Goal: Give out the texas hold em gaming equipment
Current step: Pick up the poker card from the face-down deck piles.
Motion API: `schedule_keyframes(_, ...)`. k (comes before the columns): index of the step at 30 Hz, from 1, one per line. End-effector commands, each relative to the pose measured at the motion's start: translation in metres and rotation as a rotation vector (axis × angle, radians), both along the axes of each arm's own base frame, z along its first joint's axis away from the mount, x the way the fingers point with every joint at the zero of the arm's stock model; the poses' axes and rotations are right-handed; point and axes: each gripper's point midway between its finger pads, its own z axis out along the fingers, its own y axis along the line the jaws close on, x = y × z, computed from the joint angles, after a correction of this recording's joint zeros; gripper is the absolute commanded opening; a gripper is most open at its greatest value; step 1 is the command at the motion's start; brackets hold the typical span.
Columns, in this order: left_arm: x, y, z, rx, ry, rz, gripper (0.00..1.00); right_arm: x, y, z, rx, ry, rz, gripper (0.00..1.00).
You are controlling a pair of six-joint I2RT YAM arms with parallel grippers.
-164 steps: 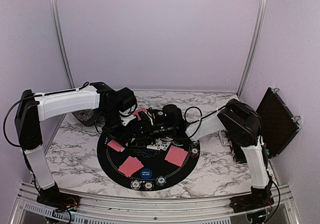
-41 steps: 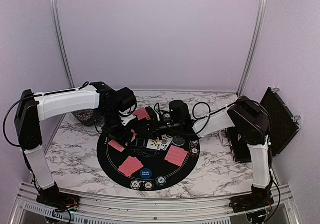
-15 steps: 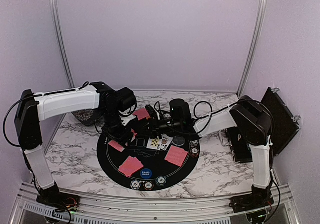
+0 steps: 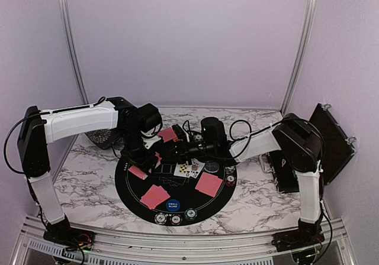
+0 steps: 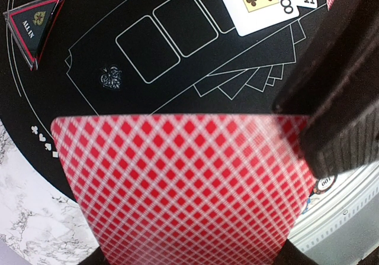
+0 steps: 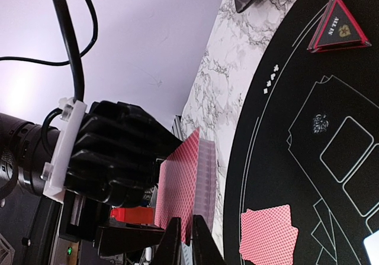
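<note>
Gripper L [image 4: 153, 151] clamps red-backed deck [image 5: 183, 182], R gripper [image 6: 185, 241] pinches edge of 1 card [image 6: 177, 188].

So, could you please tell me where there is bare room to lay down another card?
The marble table is bare left of the mat and at its right front. On the mat, the outlined boxes between the triangular marker and the face-up cards are free. The far side, around the deck, is crowded.
</note>
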Motion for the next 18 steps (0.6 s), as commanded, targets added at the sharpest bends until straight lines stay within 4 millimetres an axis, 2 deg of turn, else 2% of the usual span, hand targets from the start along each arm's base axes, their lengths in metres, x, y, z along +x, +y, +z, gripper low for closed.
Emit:
schedule_keyframes(1, 0.0, -0.001, 0.008, -0.008, -0.009, -0.005, 0.57, -0.002, 0.002, 0.007, 0.011, -0.008, 0.011, 0.05)
schedule_keyframes(6, 0.0, 0.0, 0.009, -0.008, -0.01, -0.004, 0.57, 0.002, -0.002, 0.011, 0.017, -0.01, -0.002, 0.0)
schedule_keyframes(18, -0.002, 0.003, 0.008, -0.001, -0.011, 0.0, 0.57, 0.016, -0.016, 0.018, 0.03, -0.005, -0.043, 0.0)
